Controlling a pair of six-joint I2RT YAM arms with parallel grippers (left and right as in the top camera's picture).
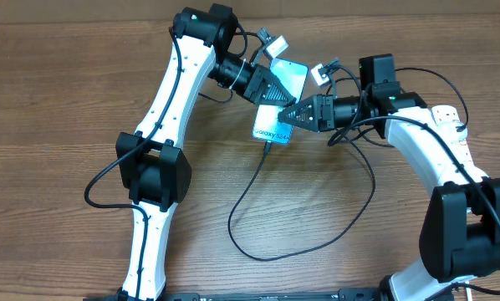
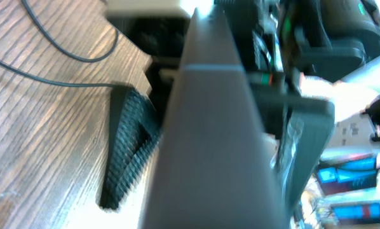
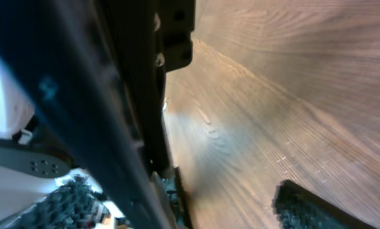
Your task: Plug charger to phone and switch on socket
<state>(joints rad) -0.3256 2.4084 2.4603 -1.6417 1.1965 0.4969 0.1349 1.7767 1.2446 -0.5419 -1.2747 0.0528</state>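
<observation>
The phone (image 1: 290, 77), its light-blue screen lit, is tilted up off the table with my left gripper (image 1: 275, 90) shut on it. In the left wrist view its grey body (image 2: 215, 146) fills the middle, beside one textured finger (image 2: 126, 152). The charger, a thin black cable (image 1: 242, 196), runs from the phone's lower short edge and loops across the table; I cannot tell if its tip is seated. My right gripper (image 1: 288, 114) is at the phone's right long edge, jaws open, with one finger (image 3: 311, 210) well apart from the dark phone edge (image 3: 95, 95). The white socket (image 1: 445, 113) lies at the right, mostly hidden by the right arm.
Both arms meet over the table's upper middle. The cable's loop (image 1: 350, 226) lies to the left of the right arm's base. Bare wooden table (image 1: 49, 100) spreads left and in front.
</observation>
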